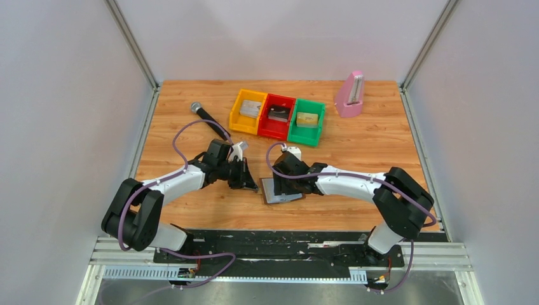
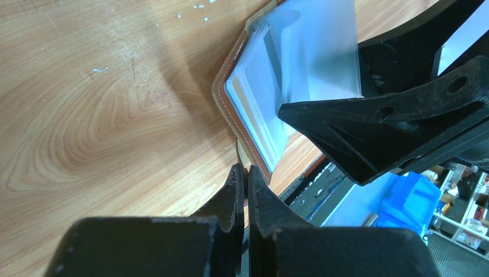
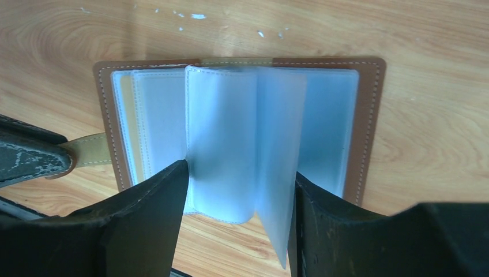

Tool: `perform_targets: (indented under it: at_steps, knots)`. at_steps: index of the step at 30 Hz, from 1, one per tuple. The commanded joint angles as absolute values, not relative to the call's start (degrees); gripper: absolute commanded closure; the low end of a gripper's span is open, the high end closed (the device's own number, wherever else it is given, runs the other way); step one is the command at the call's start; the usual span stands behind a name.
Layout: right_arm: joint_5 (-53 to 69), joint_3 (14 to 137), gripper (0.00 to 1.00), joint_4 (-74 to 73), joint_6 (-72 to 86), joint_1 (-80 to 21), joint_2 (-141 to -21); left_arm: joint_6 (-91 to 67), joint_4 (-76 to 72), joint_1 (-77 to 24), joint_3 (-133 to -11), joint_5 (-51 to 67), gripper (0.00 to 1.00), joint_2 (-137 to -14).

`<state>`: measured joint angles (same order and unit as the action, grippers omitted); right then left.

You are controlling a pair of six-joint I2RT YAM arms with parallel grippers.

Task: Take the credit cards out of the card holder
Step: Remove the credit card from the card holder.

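The card holder lies open on the wood near the front edge, brown rim around pale blue plastic sleeves. Some sleeves stand up from its spine. My right gripper hangs over it, jaws apart, with the upright sleeves loose between its fingers. A yellowish card shows through the leftmost sleeve. My left gripper is shut on the holder's tan strap at its left side, low on the table. In the top view the left gripper sits just left of the holder.
At the back stand a yellow bin, a red bin and a green bin, each with a card-like item inside. A pink metronome stands back right. A black microphone lies back left.
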<state>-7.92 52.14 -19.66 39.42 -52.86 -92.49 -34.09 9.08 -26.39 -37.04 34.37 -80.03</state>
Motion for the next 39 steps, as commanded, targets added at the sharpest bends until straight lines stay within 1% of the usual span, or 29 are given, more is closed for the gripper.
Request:
perform_targets:
  at_steps: [1, 6, 13, 15, 19, 24, 28, 35, 39]
  knots:
    - [-12.20, 52.31, 0.41, -21.81, 40.24, -53.26, -89.31, -32.40, 9.41, -26.54, -38.21, 34.24, 1.00, -78.54]
    - [-15.21, 51.86, 0.41, -24.32, 41.05, -53.22, -88.14, -31.99, 9.90, -26.54, -38.63, 34.22, 1.00, -78.95]
    - [-21.10, 52.84, 0.41, -32.44, 43.61, -52.54, -86.04, -30.86, 10.70, -26.54, -39.42, 34.98, 1.00, -79.52]
    - [-20.96, 53.31, 0.40, -33.74, 43.68, -52.20, -84.70, -30.62, 10.70, -26.54, -39.53, 35.61, 1.00, -79.66]
    - [-18.05, 54.82, 0.40, -33.05, 42.23, -52.17, -81.91, -30.45, 10.28, -26.54, -39.55, 36.71, 1.00, -79.87]
    - [-9.50, 53.55, 0.37, -23.92, 37.01, -52.29, -80.54, -30.75, 9.82, -26.54, -39.64, 37.46, 1.00, -79.89]
    - [-4.69, 53.07, 0.36, -19.35, 35.81, -52.30, -82.39, -30.76, 9.98, -26.54, -39.77, 37.71, 1.00, -79.74]
    - [1.46, 53.71, 0.31, -15.85, 34.29, -52.29, -87.80, -30.75, 10.10, -26.54, -39.73, 37.90, 1.00, -79.78]
    - [2.72, 53.62, 0.31, -15.36, 34.01, -52.30, -90.31, -30.75, 10.09, -26.59, -39.73, 38.00, 1.00, -79.68]
